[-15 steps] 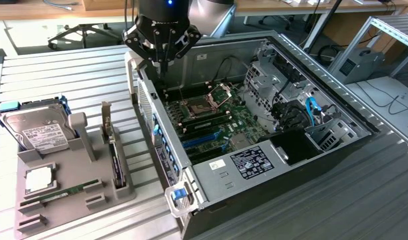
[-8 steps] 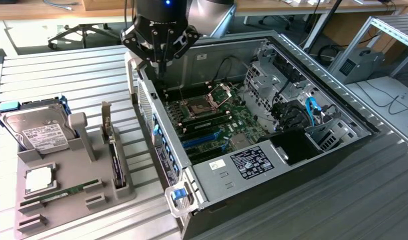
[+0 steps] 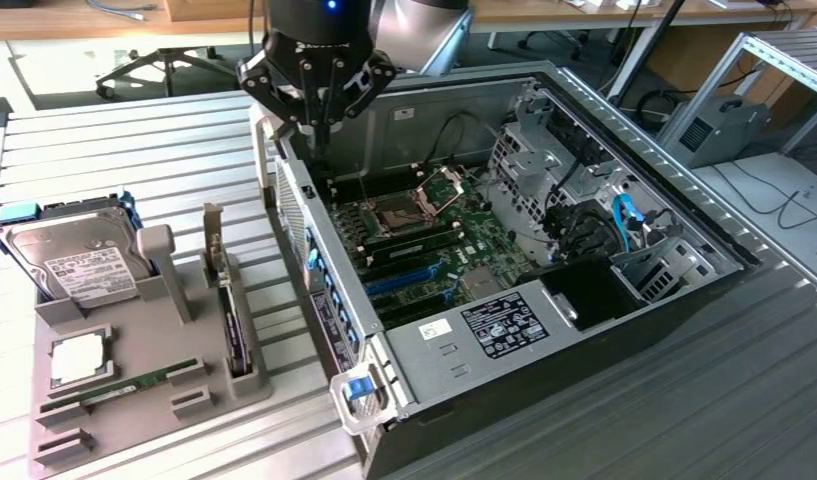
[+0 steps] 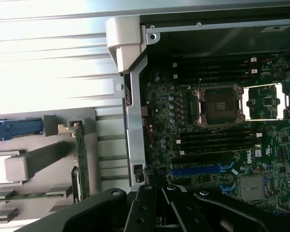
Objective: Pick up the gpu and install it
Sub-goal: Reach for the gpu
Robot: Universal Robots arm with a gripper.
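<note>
Gpu (image 3: 235,335) stood on edge in the grey fixture (image 3: 135,395), at 8 o'clock in the exterior view, hard drive (image 3: 81,265) at its 10. I saw the gripper (image 3: 315,120) clenched, empty, at 12 o'clock over the open PC case (image 3: 442,345) wall, barely clear of it.

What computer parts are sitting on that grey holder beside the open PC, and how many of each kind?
hard drive: 1
gpu: 1
memory stick: 1
square chip: 1
Total: 4
</note>
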